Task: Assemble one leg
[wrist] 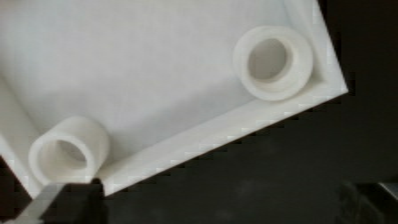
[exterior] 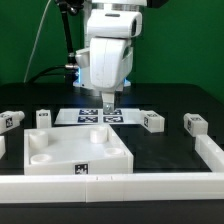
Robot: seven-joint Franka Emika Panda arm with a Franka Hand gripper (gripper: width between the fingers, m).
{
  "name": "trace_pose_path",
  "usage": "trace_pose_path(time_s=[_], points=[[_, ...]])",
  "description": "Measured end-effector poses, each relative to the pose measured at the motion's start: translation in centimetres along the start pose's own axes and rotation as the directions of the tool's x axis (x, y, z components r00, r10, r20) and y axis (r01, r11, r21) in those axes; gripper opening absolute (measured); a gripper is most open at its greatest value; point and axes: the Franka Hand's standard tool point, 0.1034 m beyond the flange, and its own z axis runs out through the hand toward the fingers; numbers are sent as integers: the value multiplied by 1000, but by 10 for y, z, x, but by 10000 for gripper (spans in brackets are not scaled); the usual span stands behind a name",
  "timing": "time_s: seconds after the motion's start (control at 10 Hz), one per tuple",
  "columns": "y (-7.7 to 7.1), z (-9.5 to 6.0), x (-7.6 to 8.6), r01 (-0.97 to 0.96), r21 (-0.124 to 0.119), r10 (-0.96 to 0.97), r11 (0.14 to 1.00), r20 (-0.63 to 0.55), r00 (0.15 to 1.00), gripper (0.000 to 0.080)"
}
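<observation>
Exterior view is showing the hand (exterior: 108, 102) hanging fingers-down over the bare bench, just behind the tabletop (exterior: 75, 152), with its fingers apart and gripping nothing. Wrist view is looking onto a corner socket (wrist: 276, 62) of that tabletop, which is lying sockets-up, probably so a leg can drop in. No leg is being held: two legs are lying loose on the bench (exterior: 165, 148) at the exterior view's right, and two more (exterior: 43, 118) at its left.

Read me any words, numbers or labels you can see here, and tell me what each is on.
No readable words or numbers.
Only black-and-white marker tags, patterns without letters: on the legs, the large white square piece and the marker board.
Wrist view shows none.
</observation>
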Motion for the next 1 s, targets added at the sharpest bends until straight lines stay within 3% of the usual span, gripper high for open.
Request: trace_pose_path(time_s=[0.2, 0.3, 0.5, 0.7, 1.0], points=[[0, 0, -1, 5, 1, -5, 1000, 1, 1000, 650], [-2, 4, -12, 132, 5, -132, 991, 1, 991, 650], [-9, 17, -38, 276, 42, -276, 960, -4, 961, 650], [-13, 28, -56, 399, 63, -398, 915, -18, 917, 650], [-23, 53, -69, 386, 104, -384, 917, -39, 922, 650]])
